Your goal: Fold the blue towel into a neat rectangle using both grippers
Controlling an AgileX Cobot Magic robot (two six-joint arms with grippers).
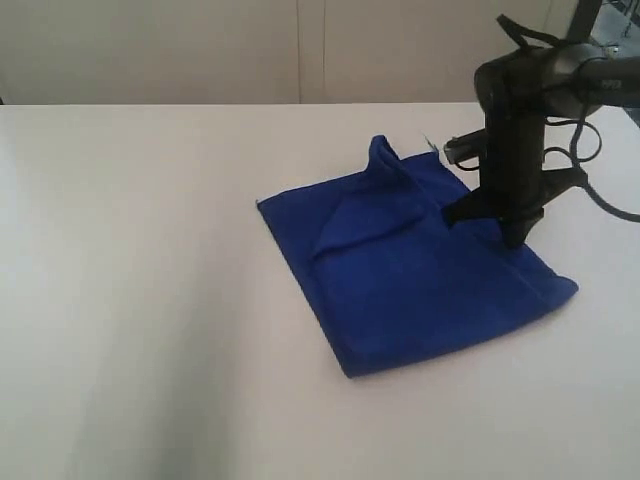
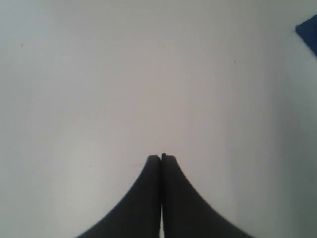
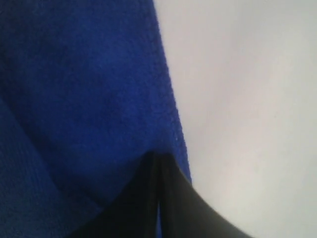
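Listing by size, largest first.

Bench (image 1: pixel 150 300), white: one. It carries the whole scene and shows nothing on it but the cloth.

Blue towel (image 1: pixel 420 270): one. It lies on the bench right of centre in the exterior view. It is doubled into a rough four-sided shape, with an upper layer slanting across it and one far corner rucked into a small peak. Judged mid-fold, not yet a neat rectangle.

Right pincer (image 1: pixel 515 238): one. It stands upright on the towel's right-hand edge, jaws pressed together and tips touching the cloth. Whether a layer is nipped between them cannot be told. It is probably placed there to pin or take up that edge for the next fold.

Left pincer (image 2: pixel 162 157): one. Its jaws are pressed together on nothing. It hangs over bare bench, with only a corner of the towel at the margin of its own view. Judged parked clear of the cloth.

Tally: one bench, one towel, two pincers.
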